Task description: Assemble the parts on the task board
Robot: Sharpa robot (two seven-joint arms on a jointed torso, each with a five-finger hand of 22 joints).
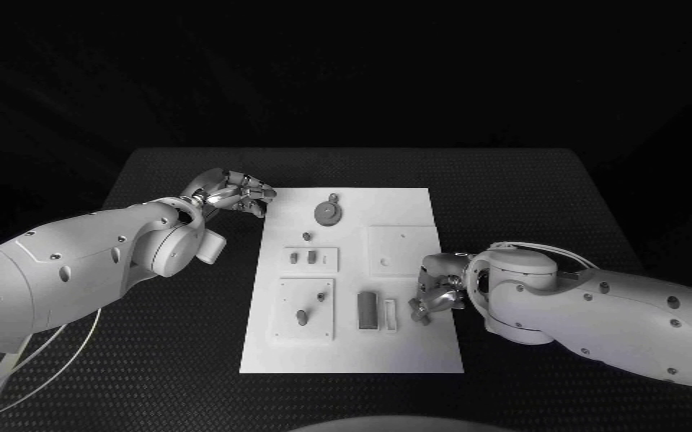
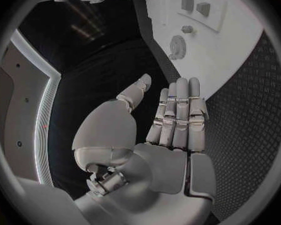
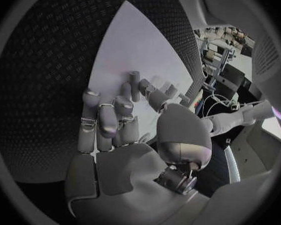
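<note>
The white task board [image 1: 411, 347] lies in the middle of the black table. On it are a round gear-like part [image 1: 329, 212], small pegs [image 1: 302, 256] on a raised square, two more pegs [image 1: 310, 309] on the square below, and a grey block beside an empty white tray. My left hand [image 1: 231, 192] hovers off the board's far left corner; in the left wrist view it [image 2: 175, 120] is flat, fingers straight, holding nothing. My right hand [image 1: 437, 288] is at the board's right edge, fingers partly curled [image 3: 109, 120] over the board [image 3: 137, 45]. A small grey peg [image 3: 134, 79] stands by its fingertips; whether they pinch it is unclear.
Black textured table [image 1: 548, 202] lies on both sides of the board. A bare raised square [image 1: 400, 249] sits just beyond my right hand. A loose cable [image 1: 58, 362] hangs by my left arm at the table's left edge.
</note>
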